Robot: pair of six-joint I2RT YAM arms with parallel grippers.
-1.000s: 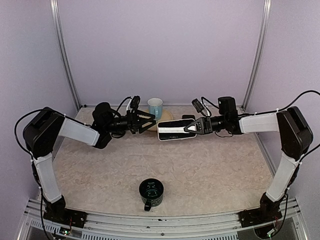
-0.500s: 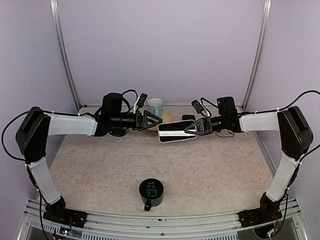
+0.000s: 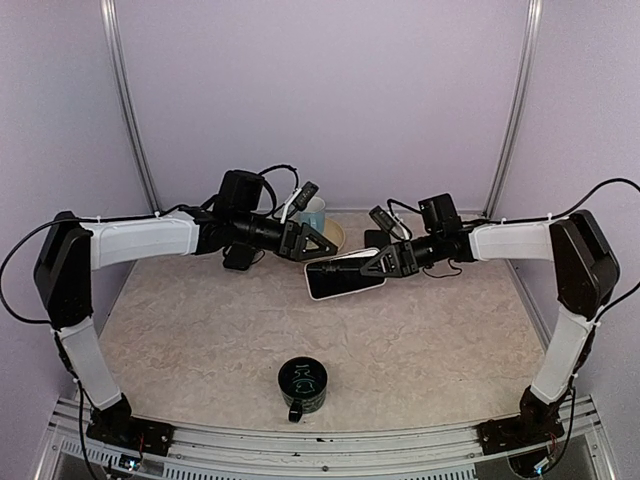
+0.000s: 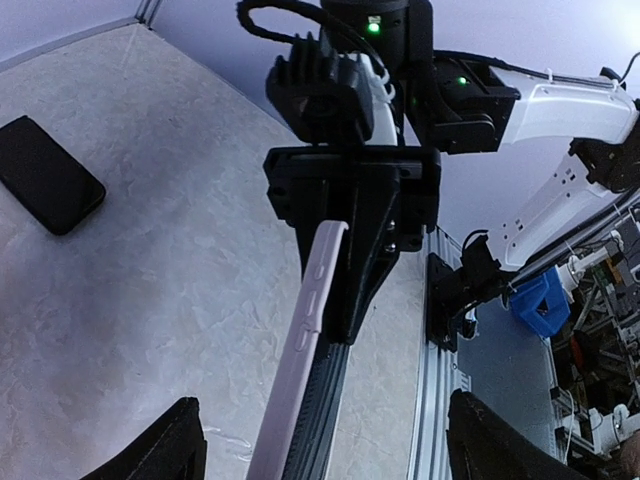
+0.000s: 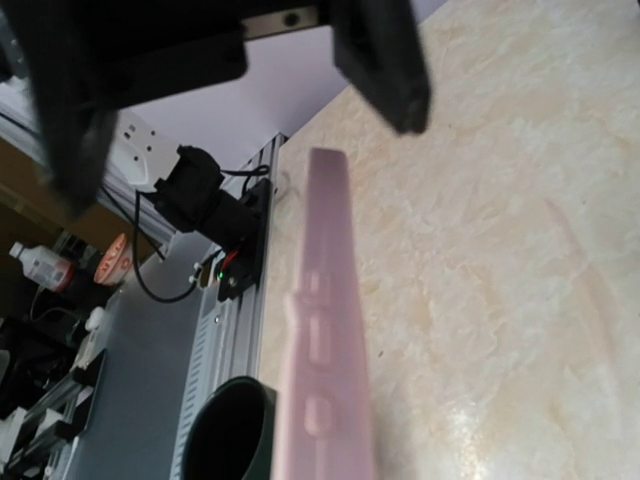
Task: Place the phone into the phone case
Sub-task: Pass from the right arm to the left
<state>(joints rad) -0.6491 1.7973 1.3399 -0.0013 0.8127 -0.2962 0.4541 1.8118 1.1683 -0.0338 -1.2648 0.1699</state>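
My right gripper (image 3: pixel 378 262) is shut on one end of the pale pink phone case (image 3: pixel 345 276) and holds it in the air over the middle of the table. The case shows edge-on in the left wrist view (image 4: pixel 300 370) and blurred in the right wrist view (image 5: pixel 325 350). My left gripper (image 3: pixel 312 244) is wide open; in its own view (image 4: pixel 320 455) the case's free end reaches between its fingers without touching them. The black phone (image 4: pixel 45 187) (image 3: pixel 372 238) lies flat on the table at the back, behind the right gripper.
A dark green mug (image 3: pixel 302 383) stands near the front middle and also shows in the right wrist view (image 5: pixel 225 430). A blue-and-white cup (image 3: pixel 312 211) and a round tan plate (image 3: pixel 333 236) sit at the back. The metal rail (image 4: pixel 430 400) runs along the near edge.
My left arm has stretched right, bringing its open gripper up to the case. My right gripper has carried the case left and toward the front, tilting it.
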